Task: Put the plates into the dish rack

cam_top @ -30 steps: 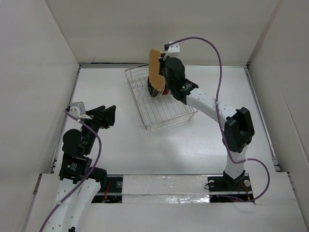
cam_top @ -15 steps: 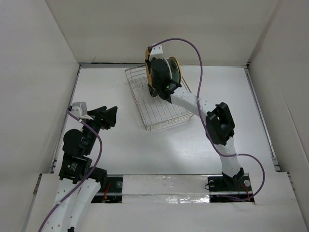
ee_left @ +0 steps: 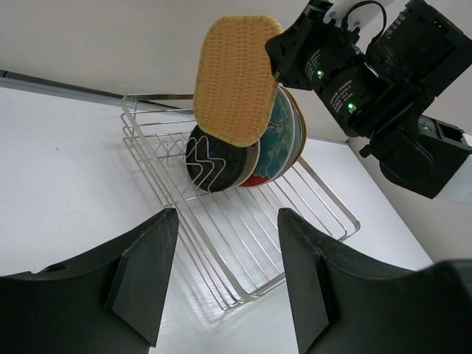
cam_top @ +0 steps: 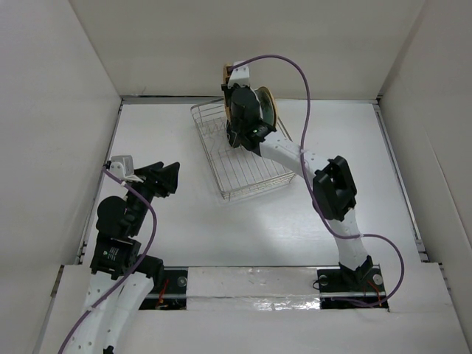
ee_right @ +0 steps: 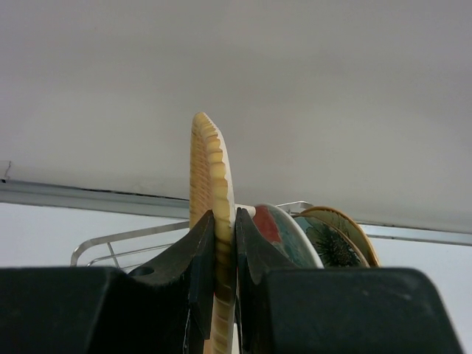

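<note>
Woven plate [ee_left: 234,77] hangs pinched in right gripper [ee_right: 224,221] over rack [ee_left: 295,221], close by black plate [ee_left: 214,166] and flowered plate [ee_left: 280,140]; left gripper [ee_left: 227,217] gapes empty.

Woven-look plate [ee_left: 234,77] orange-tan; black plate [ee_left: 214,166] glossy; flower plate [ee_left: 279,136] teal on red; rack [ee_left: 251,243] silver wire.

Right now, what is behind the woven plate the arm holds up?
Plates on edge in the dish rack: a black plate nearest, a teal flowered plate farther back. The woven plate covers their tops, so I cannot count them.
</note>
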`<action>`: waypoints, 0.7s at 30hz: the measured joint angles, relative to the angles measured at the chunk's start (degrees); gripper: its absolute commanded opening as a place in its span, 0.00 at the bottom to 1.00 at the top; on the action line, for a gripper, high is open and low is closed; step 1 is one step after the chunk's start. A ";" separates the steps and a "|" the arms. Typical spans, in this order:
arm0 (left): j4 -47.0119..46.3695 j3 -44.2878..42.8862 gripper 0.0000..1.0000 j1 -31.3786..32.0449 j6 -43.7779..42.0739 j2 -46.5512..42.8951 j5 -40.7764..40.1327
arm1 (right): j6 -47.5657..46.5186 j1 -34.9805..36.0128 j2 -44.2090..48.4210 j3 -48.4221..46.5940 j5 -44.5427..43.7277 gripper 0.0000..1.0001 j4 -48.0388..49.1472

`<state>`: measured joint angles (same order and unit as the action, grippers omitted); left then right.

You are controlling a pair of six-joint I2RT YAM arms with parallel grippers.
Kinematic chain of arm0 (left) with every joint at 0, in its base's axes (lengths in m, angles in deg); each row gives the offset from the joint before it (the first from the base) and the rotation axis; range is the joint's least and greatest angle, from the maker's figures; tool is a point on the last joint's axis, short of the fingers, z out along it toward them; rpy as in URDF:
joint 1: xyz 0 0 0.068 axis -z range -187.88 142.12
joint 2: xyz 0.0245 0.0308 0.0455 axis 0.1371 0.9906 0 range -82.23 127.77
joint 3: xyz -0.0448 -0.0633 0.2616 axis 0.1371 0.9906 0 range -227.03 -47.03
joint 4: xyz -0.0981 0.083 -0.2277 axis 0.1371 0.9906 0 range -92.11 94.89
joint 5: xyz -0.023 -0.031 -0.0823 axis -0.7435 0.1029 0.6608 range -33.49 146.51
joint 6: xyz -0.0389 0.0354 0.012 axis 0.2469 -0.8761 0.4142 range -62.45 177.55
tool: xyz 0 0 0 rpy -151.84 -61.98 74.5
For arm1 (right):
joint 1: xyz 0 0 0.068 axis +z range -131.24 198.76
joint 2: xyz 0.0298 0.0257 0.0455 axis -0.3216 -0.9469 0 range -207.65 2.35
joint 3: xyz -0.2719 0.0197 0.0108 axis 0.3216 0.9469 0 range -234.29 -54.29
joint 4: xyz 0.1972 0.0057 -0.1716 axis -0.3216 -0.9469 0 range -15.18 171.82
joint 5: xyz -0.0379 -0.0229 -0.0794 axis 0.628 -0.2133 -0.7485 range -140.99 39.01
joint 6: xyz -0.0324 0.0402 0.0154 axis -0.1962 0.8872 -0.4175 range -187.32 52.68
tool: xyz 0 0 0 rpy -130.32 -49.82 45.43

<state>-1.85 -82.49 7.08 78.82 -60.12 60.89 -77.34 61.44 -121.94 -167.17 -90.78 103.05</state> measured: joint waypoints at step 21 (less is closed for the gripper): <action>0.04 0.00 0.53 0.00 0.00 0.04 0.02 | 8.39 0.70 -1.46 17.20 1.55 0.00 15.78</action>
<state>-1.81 -82.49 7.08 78.82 -60.08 60.91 -68.95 62.14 -123.40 -149.96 -89.22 118.83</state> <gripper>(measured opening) 0.530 0.187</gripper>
